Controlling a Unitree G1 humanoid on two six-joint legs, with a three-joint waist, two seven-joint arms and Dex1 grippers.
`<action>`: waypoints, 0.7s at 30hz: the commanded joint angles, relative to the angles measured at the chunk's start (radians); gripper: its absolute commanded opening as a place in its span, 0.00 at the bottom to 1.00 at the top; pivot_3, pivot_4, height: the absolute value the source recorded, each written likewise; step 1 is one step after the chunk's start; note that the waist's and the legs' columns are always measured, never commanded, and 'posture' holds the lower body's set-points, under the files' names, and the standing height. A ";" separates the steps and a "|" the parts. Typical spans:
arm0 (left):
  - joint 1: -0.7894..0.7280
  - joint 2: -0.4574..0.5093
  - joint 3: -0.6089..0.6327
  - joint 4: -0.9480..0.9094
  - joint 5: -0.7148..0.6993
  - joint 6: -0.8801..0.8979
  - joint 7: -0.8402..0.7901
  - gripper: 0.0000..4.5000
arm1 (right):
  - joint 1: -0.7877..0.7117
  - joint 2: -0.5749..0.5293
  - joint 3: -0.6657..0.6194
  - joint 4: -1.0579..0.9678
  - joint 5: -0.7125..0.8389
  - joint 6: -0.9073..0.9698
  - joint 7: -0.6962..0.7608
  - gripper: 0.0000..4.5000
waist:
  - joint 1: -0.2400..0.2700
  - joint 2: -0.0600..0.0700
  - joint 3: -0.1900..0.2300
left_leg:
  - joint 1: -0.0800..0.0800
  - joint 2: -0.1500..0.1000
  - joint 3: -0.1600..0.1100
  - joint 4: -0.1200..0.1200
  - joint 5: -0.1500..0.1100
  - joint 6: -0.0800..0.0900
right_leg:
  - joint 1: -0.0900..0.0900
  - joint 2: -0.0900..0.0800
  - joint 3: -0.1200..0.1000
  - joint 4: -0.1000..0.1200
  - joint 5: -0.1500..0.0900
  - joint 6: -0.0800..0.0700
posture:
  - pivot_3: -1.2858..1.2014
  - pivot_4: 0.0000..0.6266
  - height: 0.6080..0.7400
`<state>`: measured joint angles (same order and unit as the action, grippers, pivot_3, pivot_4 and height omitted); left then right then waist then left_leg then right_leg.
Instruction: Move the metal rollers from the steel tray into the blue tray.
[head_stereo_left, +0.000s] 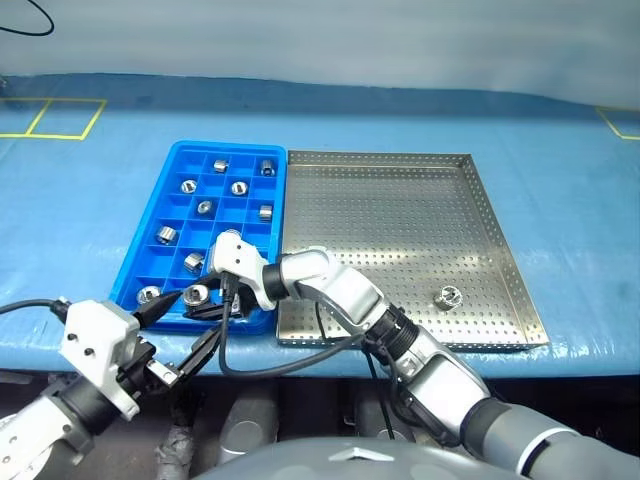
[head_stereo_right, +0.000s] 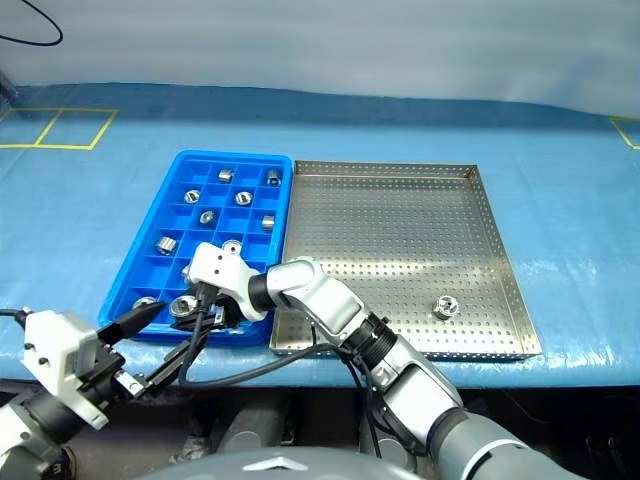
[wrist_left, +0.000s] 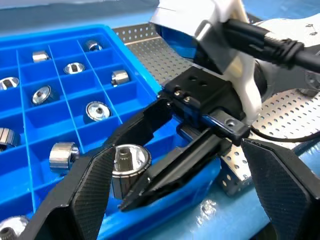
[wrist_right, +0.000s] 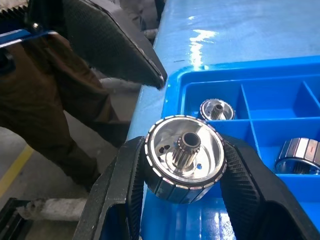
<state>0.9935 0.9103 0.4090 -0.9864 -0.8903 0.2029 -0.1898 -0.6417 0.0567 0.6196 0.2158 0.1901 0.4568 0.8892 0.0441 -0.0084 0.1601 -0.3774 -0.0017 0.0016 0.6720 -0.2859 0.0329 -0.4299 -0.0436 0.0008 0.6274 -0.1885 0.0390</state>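
right gripper (wrist_right: 184, 200) clamps one metal roller (wrist_right: 184, 159) between its two black fingers, over the middle of the blue tray's near edge. other rollers (head_stereo_left: 205, 208) sit in separate compartments there. one roller (head_stereo_left: 447, 296) lies near the right side of the steel tray (head_stereo_left: 500, 245). left gripper (head_stereo_left: 180, 335), jaws wide with nothing between them, hovers just beside the blue tray's near edge.

Scene evenly and brightly lit from overhead. Soft white glare is seen on the blue table cover (wrist_right: 210, 37) beyond the blue tray (wrist_right: 280, 80). Bright specular highlights are noted on the gripped metal roller (wrist_right: 184, 159), rendered sharp; background left of it slightly blurred and dim.
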 joint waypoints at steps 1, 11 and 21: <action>0.021 0.012 -0.010 -0.061 0.034 -0.038 0.028 0.98 | -0.032 0.041 -0.024 0.054 -0.020 -0.056 -0.006 0.40 | 0.000 0.000 0.000 | 0.000 0.000 0.000 0.000 0.000 0.000 | 0.000 0.000 0.000 0.000 0.000 0.000 | 0.61 0.24 1.00; 0.004 0.019 -0.046 -0.061 0.062 -0.025 0.083 0.98 | -0.067 0.066 -0.060 0.190 -0.058 -0.061 0.011 0.40 | 0.002 -0.001 0.000 | 0.000 0.000 -0.004 -0.007 0.002 -0.004 | -0.001 0.001 -0.003 0.000 -0.002 -0.003 | 0.61 0.24 1.00; -0.044 0.026 -0.058 -0.061 0.046 0.011 0.104 0.98 | -0.035 0.055 -0.091 0.122 -0.078 -0.078 -0.023 0.91 | 0.003 -0.001 0.000 | 0.001 0.000 -0.005 -0.008 0.004 -0.006 | 0.000 0.002 -0.004 0.000 -0.002 -0.004 | 0.60 0.24 1.00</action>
<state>0.9567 0.9269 0.3475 -0.9864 -0.8362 0.2117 -0.0882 -0.6799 0.1096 0.5570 0.3923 0.1022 0.3917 0.8732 0.0470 -0.0092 0.1603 -0.3768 -0.0013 -0.0040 0.6640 -0.2823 0.0269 -0.4300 -0.0421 -0.0036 0.6272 -0.1909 0.0355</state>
